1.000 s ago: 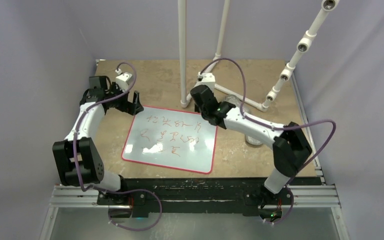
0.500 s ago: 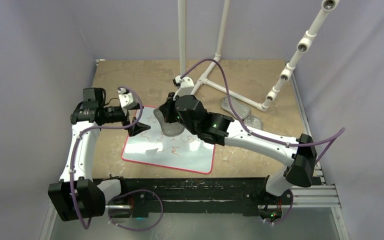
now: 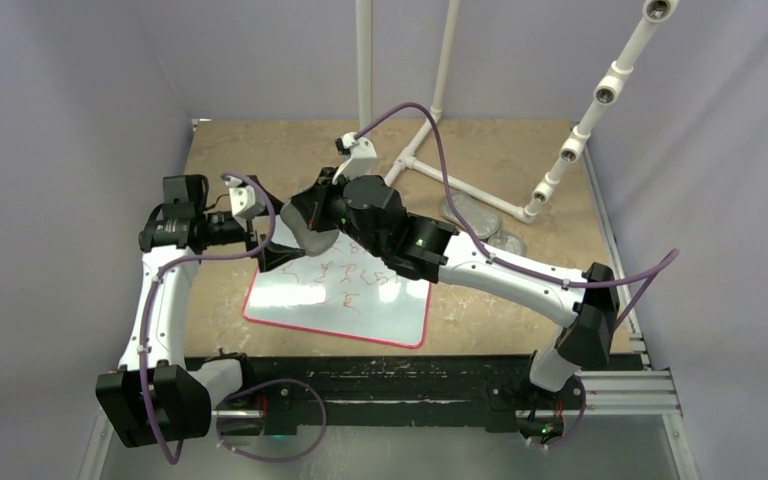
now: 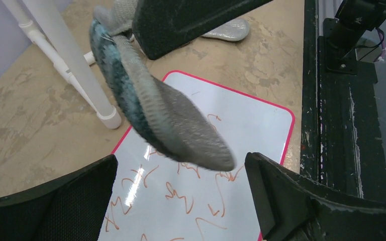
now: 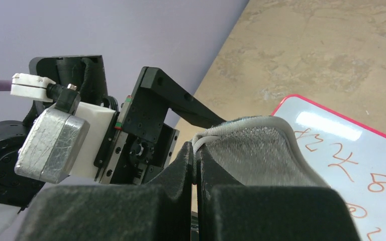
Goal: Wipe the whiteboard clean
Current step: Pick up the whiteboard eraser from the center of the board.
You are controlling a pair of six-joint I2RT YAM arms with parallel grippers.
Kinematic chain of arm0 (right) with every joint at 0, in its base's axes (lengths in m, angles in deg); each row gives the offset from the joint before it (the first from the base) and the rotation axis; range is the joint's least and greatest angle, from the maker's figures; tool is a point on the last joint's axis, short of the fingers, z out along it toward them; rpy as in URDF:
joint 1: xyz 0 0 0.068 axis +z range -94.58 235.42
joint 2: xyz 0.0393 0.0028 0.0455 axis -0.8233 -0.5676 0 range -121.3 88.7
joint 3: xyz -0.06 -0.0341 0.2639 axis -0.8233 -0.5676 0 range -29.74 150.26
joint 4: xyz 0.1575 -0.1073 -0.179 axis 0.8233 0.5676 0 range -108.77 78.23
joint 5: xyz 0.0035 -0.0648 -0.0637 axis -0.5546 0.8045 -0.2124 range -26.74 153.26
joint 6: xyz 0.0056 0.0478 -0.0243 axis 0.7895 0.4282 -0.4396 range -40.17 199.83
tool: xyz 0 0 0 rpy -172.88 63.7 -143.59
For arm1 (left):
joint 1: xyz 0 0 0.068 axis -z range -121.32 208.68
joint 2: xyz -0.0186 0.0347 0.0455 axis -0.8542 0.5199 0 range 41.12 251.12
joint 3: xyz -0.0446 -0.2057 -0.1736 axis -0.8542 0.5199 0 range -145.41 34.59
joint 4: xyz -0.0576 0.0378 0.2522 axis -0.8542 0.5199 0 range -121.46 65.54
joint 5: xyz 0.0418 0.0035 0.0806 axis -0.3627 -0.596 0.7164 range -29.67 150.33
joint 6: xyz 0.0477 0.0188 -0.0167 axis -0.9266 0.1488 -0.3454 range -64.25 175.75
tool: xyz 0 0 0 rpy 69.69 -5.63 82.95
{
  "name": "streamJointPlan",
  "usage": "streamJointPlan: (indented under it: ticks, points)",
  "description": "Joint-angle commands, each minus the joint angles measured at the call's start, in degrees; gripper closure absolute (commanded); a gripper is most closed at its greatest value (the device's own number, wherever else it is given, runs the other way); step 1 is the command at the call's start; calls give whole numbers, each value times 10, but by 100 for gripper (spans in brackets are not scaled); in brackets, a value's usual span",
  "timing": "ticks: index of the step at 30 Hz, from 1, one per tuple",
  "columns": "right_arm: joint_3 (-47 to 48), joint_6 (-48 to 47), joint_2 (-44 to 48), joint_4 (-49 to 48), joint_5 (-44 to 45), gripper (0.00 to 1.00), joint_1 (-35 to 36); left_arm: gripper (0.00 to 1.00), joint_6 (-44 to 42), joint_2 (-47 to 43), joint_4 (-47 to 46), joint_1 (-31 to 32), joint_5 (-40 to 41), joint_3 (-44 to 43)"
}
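The whiteboard (image 3: 360, 305) lies flat on the table, white with a red rim and red scribbles across its middle. My right gripper (image 3: 305, 215) is shut on the edge of a grey oval pad (image 3: 312, 240) and holds it tilted above the board's far left corner. In the right wrist view the jaws (image 5: 197, 150) pinch the pad's (image 5: 254, 153) rim, with the whiteboard (image 5: 362, 150) beyond. My left gripper (image 3: 270, 245) is open and empty at the board's left edge. In its wrist view the pad (image 4: 166, 115) hangs over the whiteboard (image 4: 251, 125) ahead of the open left gripper (image 4: 181, 201).
A white pipe frame (image 3: 364, 100) stands at the back, with a post foot (image 4: 108, 115) near the board's far corner. Two more grey pads (image 3: 472, 212) (image 3: 507, 242) lie right of the board. A black rail (image 3: 380, 372) runs along the near table edge.
My right gripper has swung with the pad from the board's far right corner to its far left corner. My left gripper has moved nearer, over the board's left edge.
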Motion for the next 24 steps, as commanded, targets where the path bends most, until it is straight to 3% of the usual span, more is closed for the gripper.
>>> streamJointPlan:
  ticks: [1, 5, 9, 11, 14, 16, 19, 24]
  points:
    - [22, 18, 7, -23, -25, 100, 3, 1, 9, 5, -37, -2, -27, -6]
    - [21, 31, 0, -47, -50, 100, 5, 1, 65, 1, -103, -1, -23, 8]
    - [26, 40, -13, -46, -51, 100, 6, 1, 307, -9, -354, 0, 53, 35]
    - [33, 40, -18, -37, -41, 100, 6, 2, 361, 6, -428, 1, 110, 15]
    - [34, 45, -20, -27, -41, 100, 5, 6, 314, 54, -318, 7, 149, -67]
    - [37, 49, -19, -31, -32, 100, 4, 15, 318, 72, -295, 11, 169, -79]
    - [37, 59, -18, -38, -28, 100, 1, 29, 324, 64, -297, 17, 177, -41]
    - [40, 93, -27, -38, -64, 100, -26, 29, 321, 18, -289, 34, 146, 44]
